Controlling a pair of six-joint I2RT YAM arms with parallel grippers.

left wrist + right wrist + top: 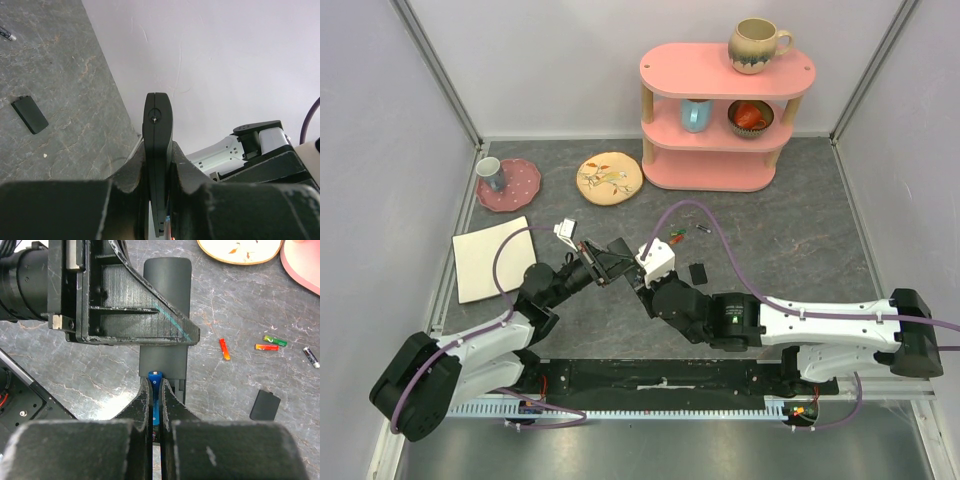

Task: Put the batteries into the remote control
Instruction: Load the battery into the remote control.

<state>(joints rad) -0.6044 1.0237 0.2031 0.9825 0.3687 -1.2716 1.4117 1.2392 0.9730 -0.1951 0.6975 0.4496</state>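
Right wrist view: right hand point(156, 392) is pinched tight on a blue battery point(155, 379), its tip at the remote point(165, 360), six o'clock end. The left hand point(158, 172) clamps the remote edge-on. Spare batteries point(225, 349) lie on the bench point(100, 370) at three o'clock.

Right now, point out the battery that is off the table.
The blue battery, clamped in the right pincer; the red, orange, green and dark ones lie loose on the table.

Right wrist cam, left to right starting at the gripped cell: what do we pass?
Blue cylindrical battery → red-orange battery on the table → small black rectangular plastic piece → black-and-silver battery at the right edge.
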